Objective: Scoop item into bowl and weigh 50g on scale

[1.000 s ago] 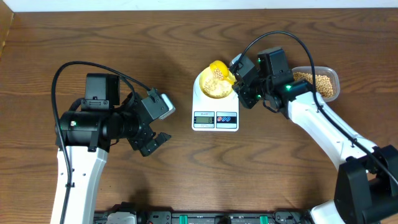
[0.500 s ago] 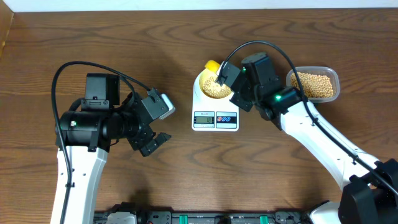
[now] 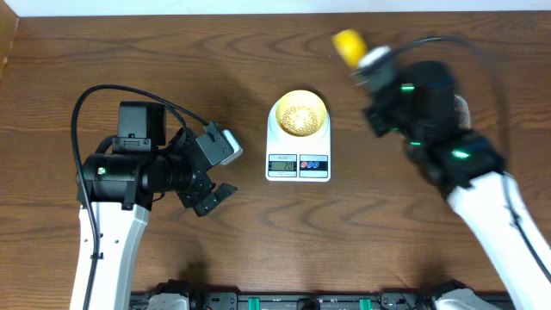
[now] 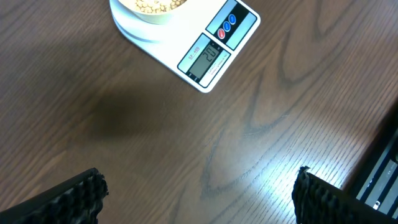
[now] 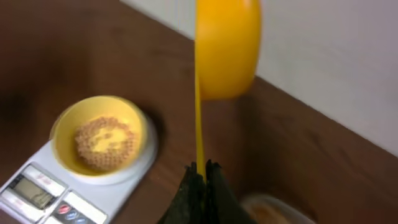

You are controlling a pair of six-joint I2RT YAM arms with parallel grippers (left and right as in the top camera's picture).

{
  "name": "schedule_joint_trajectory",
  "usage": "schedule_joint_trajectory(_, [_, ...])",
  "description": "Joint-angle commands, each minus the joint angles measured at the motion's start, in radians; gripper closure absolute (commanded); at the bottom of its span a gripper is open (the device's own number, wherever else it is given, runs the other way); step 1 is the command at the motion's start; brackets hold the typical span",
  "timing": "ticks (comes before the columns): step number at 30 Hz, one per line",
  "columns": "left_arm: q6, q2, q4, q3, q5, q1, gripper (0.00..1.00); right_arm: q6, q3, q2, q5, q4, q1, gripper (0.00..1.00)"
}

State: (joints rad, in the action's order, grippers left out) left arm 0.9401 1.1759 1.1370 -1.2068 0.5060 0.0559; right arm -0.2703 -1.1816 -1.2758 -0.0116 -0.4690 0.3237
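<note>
The pale yellow bowl (image 3: 320,107) stands on the white scale (image 3: 298,164) at the table's middle and holds a heap of tan beans (image 3: 298,118). My right gripper (image 5: 203,174) is shut on the thin handle of the yellow scoop (image 5: 227,46), which is raised, apart from the bowl, to its right; in the overhead view the scoop (image 3: 348,45) is near the top edge, a little right of centre, motion-blurred. The right wrist view shows the bowl (image 5: 62,134), beans (image 5: 104,142) and scale (image 5: 37,193) at lower left. My left gripper (image 3: 211,196) is open and empty, left of the scale.
The clear tub (image 5: 270,211) of beans is just below the right gripper, mostly hidden by the right arm in the overhead view. The left wrist view shows the scale (image 4: 211,53), its display lit, and bare wood between the open fingers (image 4: 199,186).
My right gripper has lifted the scoop off the bowl and swung it up and to the right, away from the scale. The beans stay in the bowl. The left arm has not moved.
</note>
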Motion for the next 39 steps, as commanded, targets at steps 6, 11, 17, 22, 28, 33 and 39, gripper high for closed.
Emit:
schedule_joint_trajectory(6, [0.009,-0.007,0.003,-0.011,-0.002,-0.003,0.02,0.168,-0.008,0.092,-0.047,-0.318,-0.347,0.99])
schedule_joint_trajectory(11, [0.009,-0.007,0.003,-0.011,-0.002,-0.003,0.02,0.082,0.03,0.034,-0.048,-0.405,-0.479,0.99])
schedule_joint_trajectory(17, [0.009,-0.007,0.003,-0.011,-0.002,-0.003,0.02,0.002,0.045,-0.095,-0.104,-0.413,-0.529,0.99])
schedule_joint_trajectory(22, [0.009,-0.007,0.003,-0.011,-0.002,-0.003,0.02,0.0,0.045,-0.213,-0.108,-0.411,-0.527,0.99])
schedule_joint_trajectory(28, [0.009,-0.007,0.003,-0.011,-0.002,-0.003,0.02,0.0,0.045,-0.312,-0.132,-0.359,-0.517,0.99])
schedule_joint_trajectory(33, [0.009,-0.007,0.003,-0.011,-0.002,-0.003,0.02,0.0,0.045,-0.314,-0.137,-0.297,-0.517,0.99])
schedule_joint_trajectory(39, [0.009,-0.007,0.003,-0.011,-0.002,-0.003,0.02,0.105,0.045,-0.314,-0.175,-0.305,-0.518,0.99])
